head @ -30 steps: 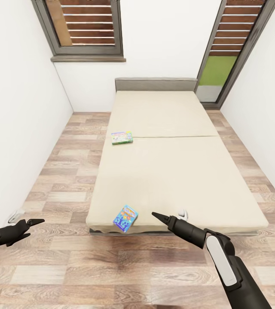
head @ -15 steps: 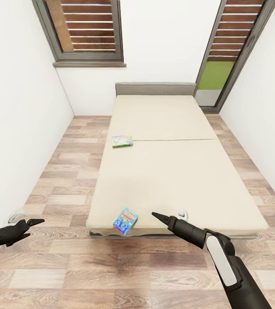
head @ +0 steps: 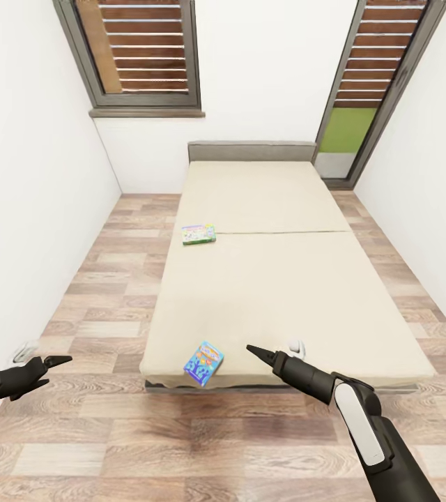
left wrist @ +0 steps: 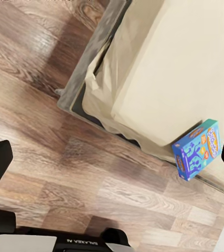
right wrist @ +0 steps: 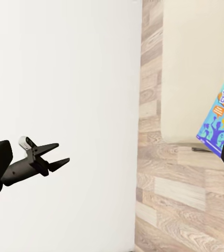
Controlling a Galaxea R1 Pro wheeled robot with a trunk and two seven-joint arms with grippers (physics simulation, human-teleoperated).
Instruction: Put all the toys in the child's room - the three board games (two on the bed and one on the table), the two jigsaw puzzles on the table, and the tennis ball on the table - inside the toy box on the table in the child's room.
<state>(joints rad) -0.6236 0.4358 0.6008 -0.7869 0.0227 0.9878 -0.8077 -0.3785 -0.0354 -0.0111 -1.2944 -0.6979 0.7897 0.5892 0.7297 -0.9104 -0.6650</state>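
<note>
The bed (head: 279,293) with its beige mattress fills the middle of the head view. A blue board game (head: 203,362) lies tilted at the mattress's near edge, overhanging it slightly; it also shows in the left wrist view (left wrist: 198,149) and the right wrist view (right wrist: 222,118). A white-green board game (head: 198,233) lies flat at the bed's left edge, halfway along. My right gripper (head: 258,352) is open and empty, just right of the blue box. My left gripper (head: 54,362) hangs open over the floor at the left, also seen as the left gripper (right wrist: 54,156).
White walls close in on both sides. Strips of wood-plank floor (head: 104,293) run along the bed's left and right and across its near end. A slatted window (head: 143,49) and a glass door (head: 362,90) stand in the far wall.
The whole picture has shifted, with window and bed sliding down and looking a little farther off, so the camera moved. Both board games and both arms keep their places.
</note>
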